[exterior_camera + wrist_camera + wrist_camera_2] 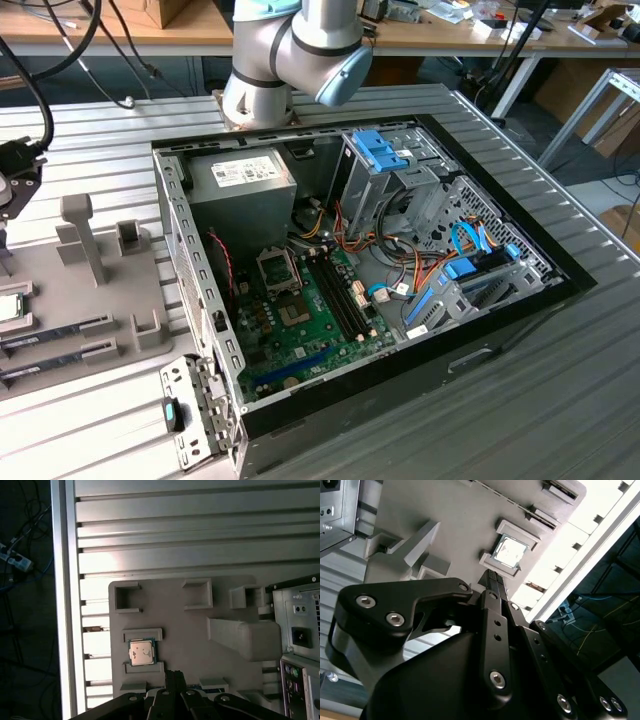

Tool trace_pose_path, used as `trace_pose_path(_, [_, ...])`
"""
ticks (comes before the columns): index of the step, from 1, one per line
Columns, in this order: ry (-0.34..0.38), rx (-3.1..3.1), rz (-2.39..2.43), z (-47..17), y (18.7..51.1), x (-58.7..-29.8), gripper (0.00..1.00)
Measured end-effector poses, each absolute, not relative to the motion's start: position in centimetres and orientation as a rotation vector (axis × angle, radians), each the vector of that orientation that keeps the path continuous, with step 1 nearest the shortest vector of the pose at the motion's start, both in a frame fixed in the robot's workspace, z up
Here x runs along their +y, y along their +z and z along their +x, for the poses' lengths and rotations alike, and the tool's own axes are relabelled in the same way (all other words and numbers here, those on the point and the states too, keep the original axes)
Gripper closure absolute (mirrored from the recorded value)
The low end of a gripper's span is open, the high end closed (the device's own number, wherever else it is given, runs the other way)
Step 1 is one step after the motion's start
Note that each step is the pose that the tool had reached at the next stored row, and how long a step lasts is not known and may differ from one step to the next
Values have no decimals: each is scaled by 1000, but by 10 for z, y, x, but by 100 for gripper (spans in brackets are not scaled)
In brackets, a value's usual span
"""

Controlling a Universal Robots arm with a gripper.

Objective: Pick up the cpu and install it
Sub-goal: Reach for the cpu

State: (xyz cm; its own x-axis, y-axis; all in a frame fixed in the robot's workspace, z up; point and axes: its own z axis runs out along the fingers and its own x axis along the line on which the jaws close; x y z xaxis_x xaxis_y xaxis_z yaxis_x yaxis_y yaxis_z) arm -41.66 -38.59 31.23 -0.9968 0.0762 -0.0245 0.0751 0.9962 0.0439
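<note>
The cpu [142, 652], a small silvery square chip with a thin green rim, lies flat in a recessed holder on the grey fixture plate [200, 635]. In the second wrist view the cpu [509, 551] sits just beyond my black fingertips. My gripper [175, 676] hovers above the plate, a short way to one side of the chip, with its fingers pressed together and nothing between them. At the exterior view's far left the gripper [18, 172] hangs over the plate, above the cpu [8, 307]. The motherboard's cpu socket [279, 270] is in the open computer case.
The open computer case [480, 330] fills the middle of the ribbed metal table, with power supply [240, 180], drive cages and cables inside. On the fixture plate stand raised grey posts [82, 235] and slots holding memory sticks [55, 345]. The table's edge [62, 605] runs close beside the plate.
</note>
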Motion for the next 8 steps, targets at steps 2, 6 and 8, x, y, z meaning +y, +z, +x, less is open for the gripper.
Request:
trace_pose_path(2, [67,3112,118,-417,312,-386,89])
trace_pose_path(6, [67,3113,118,-417,310,-385,89])
trace_pose_path(8, [67,3112,118,-417,309,-385,89])
